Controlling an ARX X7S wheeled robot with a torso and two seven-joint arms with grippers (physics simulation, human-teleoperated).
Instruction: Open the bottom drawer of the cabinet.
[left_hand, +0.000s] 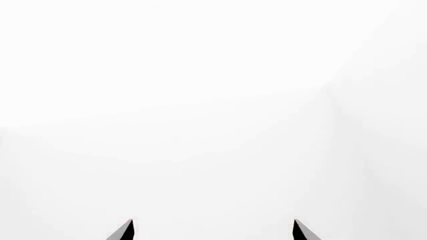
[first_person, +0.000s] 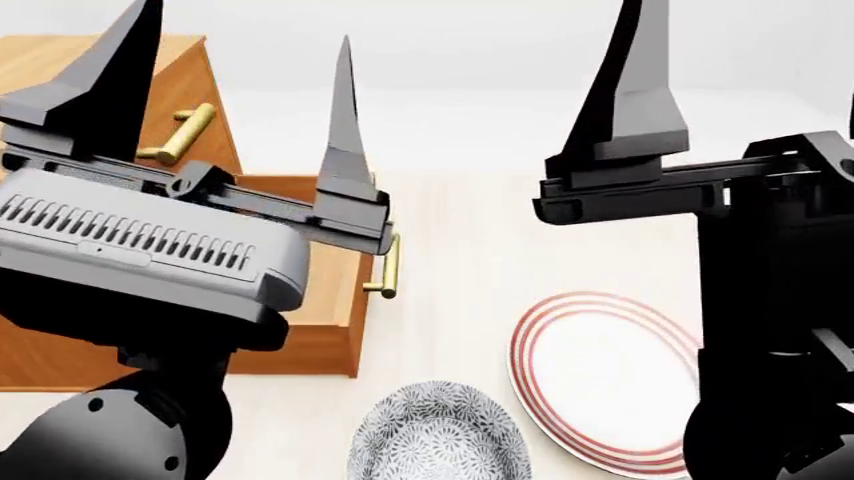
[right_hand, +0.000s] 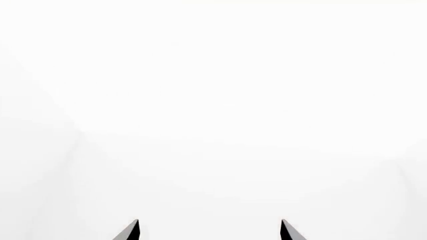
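Observation:
In the head view the orange-brown cabinet (first_person: 80, 62) stands at the left, partly hidden by my left arm. One upper brass handle (first_person: 180, 133) shows on its front. The bottom drawer (first_person: 315, 330) sticks out from the cabinet front towards the middle, and its brass bar handle (first_person: 388, 264) is free. My left gripper (first_person: 240, 35) is open and empty, raised in front of the cabinet and pointing up. My right gripper (first_person: 747, 45) is open and empty, raised at the right. Both wrist views show only white background beyond the left gripper (left_hand: 213, 224) and the right gripper (right_hand: 210, 224).
A white plate with red rings (first_person: 603, 378) lies on the pale wooden surface (first_person: 467, 230) to the right of the drawer. A grey patterned bowl (first_person: 441, 438) sits near the front edge, below the drawer's corner. My arms fill the lower left and right.

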